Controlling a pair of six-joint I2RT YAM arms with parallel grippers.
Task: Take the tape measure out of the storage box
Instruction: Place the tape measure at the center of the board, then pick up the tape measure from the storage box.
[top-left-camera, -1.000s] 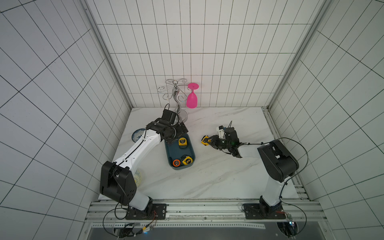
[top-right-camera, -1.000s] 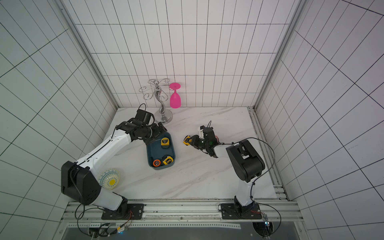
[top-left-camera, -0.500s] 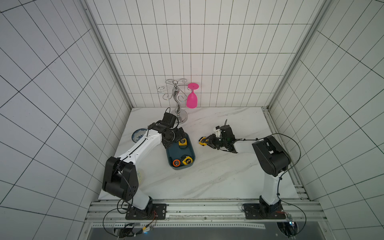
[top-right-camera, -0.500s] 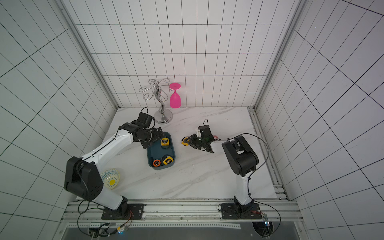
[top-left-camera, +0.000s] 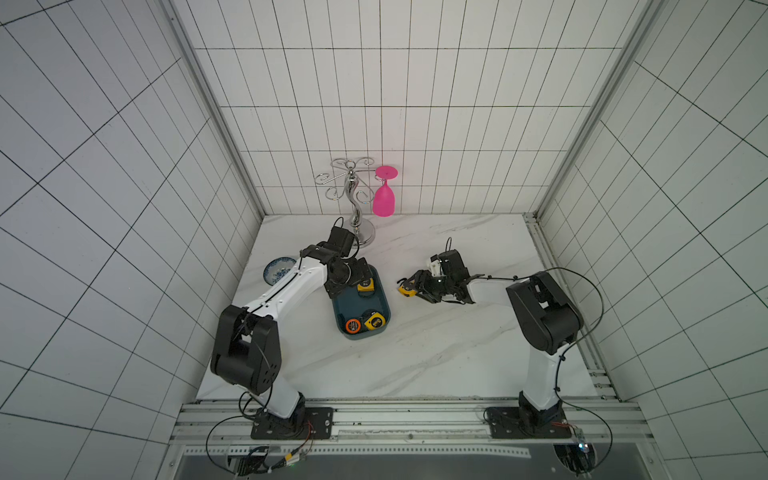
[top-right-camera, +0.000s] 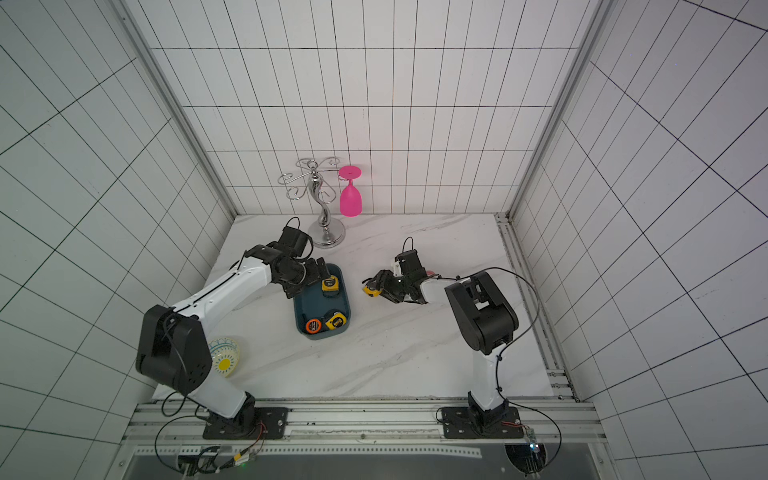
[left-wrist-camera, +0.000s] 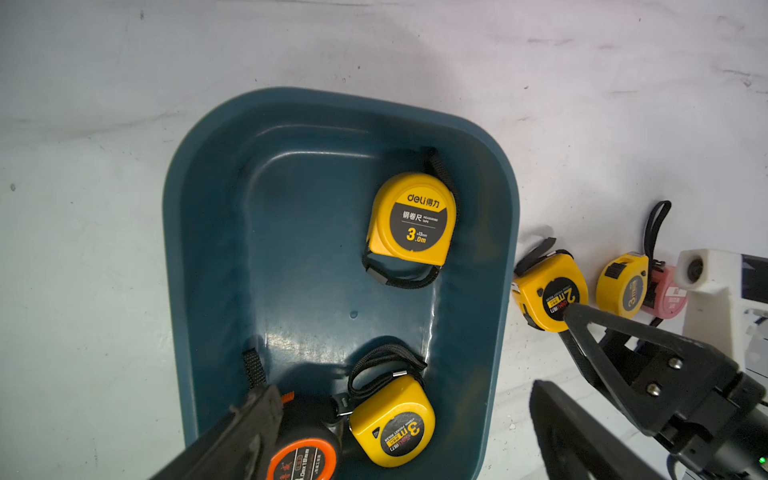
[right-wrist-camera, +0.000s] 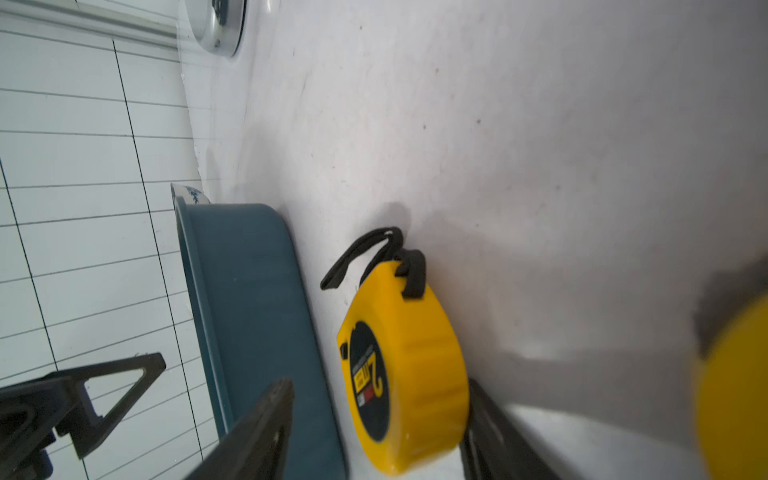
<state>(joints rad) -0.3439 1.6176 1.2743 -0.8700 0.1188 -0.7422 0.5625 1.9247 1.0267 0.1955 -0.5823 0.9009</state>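
The dark teal storage box (top-left-camera: 338, 309) (top-right-camera: 300, 309) (left-wrist-camera: 199, 249) (right-wrist-camera: 249, 291) holds a yellow tape measure (top-left-camera: 365, 284) (left-wrist-camera: 411, 220) at its far end. At its near end lie an orange-and-black one (top-left-camera: 352, 325) (left-wrist-camera: 299, 461) and another yellow one (top-left-camera: 373, 322) (left-wrist-camera: 392, 424). My left gripper (top-left-camera: 349, 280) (top-right-camera: 307, 280) (left-wrist-camera: 403, 390) hangs open above the box, holding nothing. Just right of the box a yellow tape measure (top-left-camera: 404, 289) (top-right-camera: 370, 290) (right-wrist-camera: 407, 361) rests on the table between the jaws of my open right gripper (top-left-camera: 412, 287) (top-right-camera: 377, 286) (right-wrist-camera: 379, 386). One finger stands clear of its face.
A yellow (left-wrist-camera: 621, 286) and a pink tape measure (left-wrist-camera: 665, 295) (top-right-camera: 430, 273) lie by my right wrist. A chrome glass rack (top-left-camera: 353, 199) with a pink glass (top-left-camera: 383, 199) stands at the back. A blue-patterned plate (top-left-camera: 278, 268) and a yellow-patterned plate (top-right-camera: 224, 357) sit on the left.
My right gripper has opened and let go of the yellow tape measure beside the box. My left gripper has drifted in over the box's far end, still open.
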